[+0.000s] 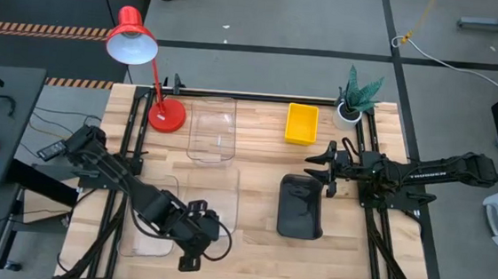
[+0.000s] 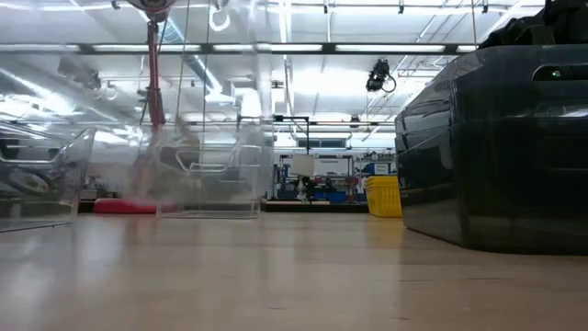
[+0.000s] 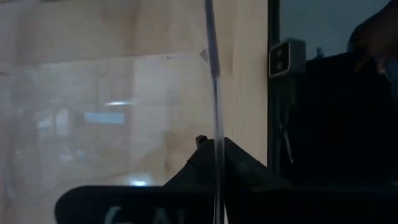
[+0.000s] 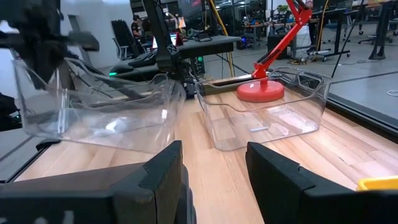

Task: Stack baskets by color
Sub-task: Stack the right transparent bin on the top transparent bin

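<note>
My left gripper is near the table's front edge, shut on a clear basket, which also shows raised and tilted in the right wrist view. A second clear basket lies beside it under my left arm. A third clear basket rests on its floor near the far edge. The yellow basket stands at the far centre. The dark grey basket stands right of centre. My right gripper waits open by the right edge, pointing level across the table. My left gripper pinches the clear basket's thin side wall at its near end, one finger inside the basket and one outside. The fingers slant down from the near left. The held end is raised and the basket tilts. I cannot tell whether its far end touches the table.
A red desk lamp stands at the far left, its base next to the far clear basket. A small potted plant sits at the far right corner. Bare wood lies between the clear baskets and the dark grey basket.
</note>
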Controlling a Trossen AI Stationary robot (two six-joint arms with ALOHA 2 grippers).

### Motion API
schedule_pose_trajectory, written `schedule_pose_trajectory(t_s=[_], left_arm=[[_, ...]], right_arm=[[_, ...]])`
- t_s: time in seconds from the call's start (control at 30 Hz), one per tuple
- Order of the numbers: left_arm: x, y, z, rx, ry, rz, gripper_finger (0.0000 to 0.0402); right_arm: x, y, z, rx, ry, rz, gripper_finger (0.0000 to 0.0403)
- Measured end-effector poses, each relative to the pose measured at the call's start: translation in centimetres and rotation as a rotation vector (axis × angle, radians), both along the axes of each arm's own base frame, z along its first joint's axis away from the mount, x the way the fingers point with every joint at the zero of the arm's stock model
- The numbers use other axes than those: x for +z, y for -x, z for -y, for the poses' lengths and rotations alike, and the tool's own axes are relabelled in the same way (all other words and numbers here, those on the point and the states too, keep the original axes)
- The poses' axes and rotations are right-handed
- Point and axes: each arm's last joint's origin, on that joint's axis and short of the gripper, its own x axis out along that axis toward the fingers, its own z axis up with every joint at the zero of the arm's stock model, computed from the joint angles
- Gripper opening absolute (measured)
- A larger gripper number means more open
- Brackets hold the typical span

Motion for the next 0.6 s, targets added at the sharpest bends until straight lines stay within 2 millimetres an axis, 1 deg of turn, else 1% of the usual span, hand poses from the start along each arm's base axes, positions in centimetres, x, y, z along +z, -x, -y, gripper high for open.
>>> schedule_pose_trajectory(t_s=[0.37,0.53,0.6], left_arm=[[4.9,0.8,-1.0,0.016,-0.157,0.050,0.0009],[6.3,1.0,-1.6,-0.018,-0.274,0.098,0.0009],[6.4,1.1,-2.1,-0.017,-0.326,0.085,0.0009]], right_arm=[[0.0,0.0,0.0,0.000,0.000,0.001,0.0183],[0.0,0.0,0.0,0.000,0.000,0.001,0.0183],[0.0,0.0,0.0,0.000,0.000,0.001,0.0183]])
